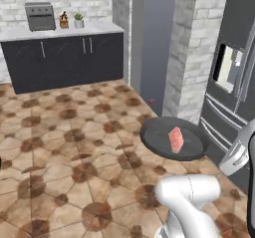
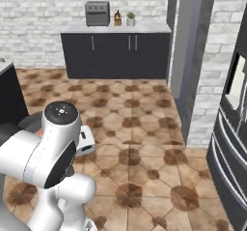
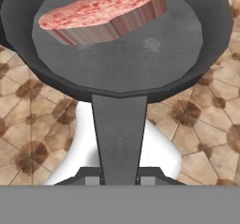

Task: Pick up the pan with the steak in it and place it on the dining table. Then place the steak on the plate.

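the pan [image 3: 122, 49] was held in the air above the tiled floor [image 1: 60, 147], gripped by its long straight handle [image 3: 118, 138]. in the hand view the fingers [image 3: 118, 180] sat closed tight on the near end of that handle, 1 on each side, with the round dish of the pan reaching away from them. the steak [image 3: 103, 13] lay inside the pan, toward its far rim, flat on the dark base and clear of the handle side.

in the left base view the pan [image 1: 173, 138] hung level over the floor near the brick pillar [image 1: 191, 48] and the dark refrigerator [image 1: 231, 82], with the steak [image 1: 176, 139] resting right of the dish's middle. in the right base view the arm [image 2: 48, 162] stood low at the left, hiding most of what it carried. a dark cabinet with a pale bench [image 1: 64, 32] stood against the far wall, well apart from the pan.

judged from these views, 1 part of the task was done: the pan had been lifted with the steak aboard. the carry to the dining table appeared under way. 2 steps remained: setting the pan on the dining table, then moving the steak onto the plate.
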You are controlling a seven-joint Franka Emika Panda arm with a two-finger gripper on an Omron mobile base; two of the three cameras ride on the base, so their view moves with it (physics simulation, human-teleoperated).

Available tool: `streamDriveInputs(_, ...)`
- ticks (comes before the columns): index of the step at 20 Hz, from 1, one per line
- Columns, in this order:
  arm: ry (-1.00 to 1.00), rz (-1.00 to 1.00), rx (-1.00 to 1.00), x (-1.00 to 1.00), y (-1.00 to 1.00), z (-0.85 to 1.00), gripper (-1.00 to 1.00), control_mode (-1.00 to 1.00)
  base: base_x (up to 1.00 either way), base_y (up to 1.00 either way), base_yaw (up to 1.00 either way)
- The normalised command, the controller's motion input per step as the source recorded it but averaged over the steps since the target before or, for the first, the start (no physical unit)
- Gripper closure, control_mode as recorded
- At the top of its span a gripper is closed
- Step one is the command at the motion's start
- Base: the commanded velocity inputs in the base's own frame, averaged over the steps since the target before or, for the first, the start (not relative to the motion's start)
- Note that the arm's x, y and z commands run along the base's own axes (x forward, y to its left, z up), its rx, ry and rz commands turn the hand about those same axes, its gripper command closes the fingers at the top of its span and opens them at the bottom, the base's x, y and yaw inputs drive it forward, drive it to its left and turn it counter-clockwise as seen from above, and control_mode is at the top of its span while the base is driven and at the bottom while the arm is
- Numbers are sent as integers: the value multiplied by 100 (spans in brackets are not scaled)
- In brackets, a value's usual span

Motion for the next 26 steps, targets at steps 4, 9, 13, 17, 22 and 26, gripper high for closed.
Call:
streamDriveInputs(4, 0, 0, 0, 0, 0, 0, 100, 100, -7, 7, 48)
streamDriveInputs(9, 0, 0, 0, 0, 0, 0, 100, 100, -15, 19, 42)
streamDriveInputs(13, 0, 0, 0, 0, 0, 0, 100, 100, -11, 12, 33)
streamDriveInputs(17, 0, 0, 0, 0, 0, 0, 100, 100, 0, 0, 7)
streamDriveInputs(22, 0, 0, 0, 0, 0, 0, 100, 100, 0, 0, 0)
streamDriveInputs(26, 0, 0, 0, 0, 0, 0, 100, 100, 0, 20, -2)
